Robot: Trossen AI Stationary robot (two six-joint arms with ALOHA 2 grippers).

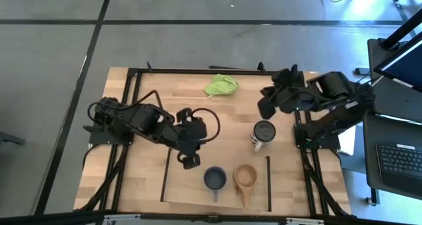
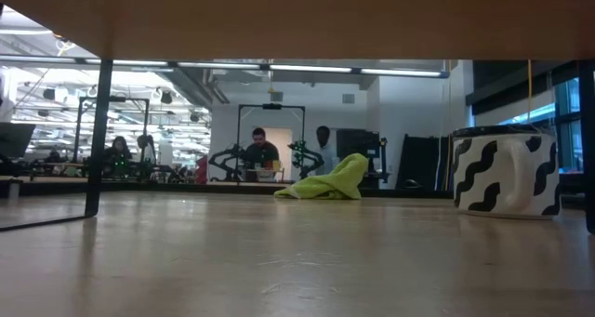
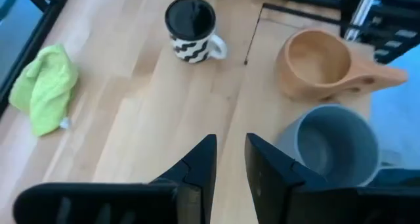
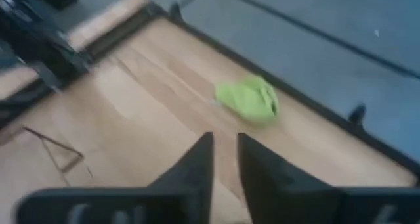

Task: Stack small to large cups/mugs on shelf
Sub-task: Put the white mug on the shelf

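Note:
The blue-grey mug (image 1: 215, 179) and the tan wooden cup (image 1: 245, 177) stand side by side, mouths up, on the light-wood shelf board (image 1: 191, 195) near the table's front edge. The white mug with wavy black marks and a dark inside (image 1: 264, 134) stands upright by the shelf's far right corner; it also shows in the low view (image 2: 507, 173). My left gripper (image 1: 191, 162) is partly open and empty, hovering just left of the blue-grey mug (image 3: 335, 145). My right gripper (image 1: 266, 108) is slightly open and empty, above the table beyond the white mug.
A lime-green cloth (image 1: 221, 86) lies crumpled at the table's far middle. Thin black bars (image 1: 268, 182) run along the shelf's short sides. The table's black frame (image 1: 132, 73) edges the top. People sit in the room behind (image 2: 260, 154).

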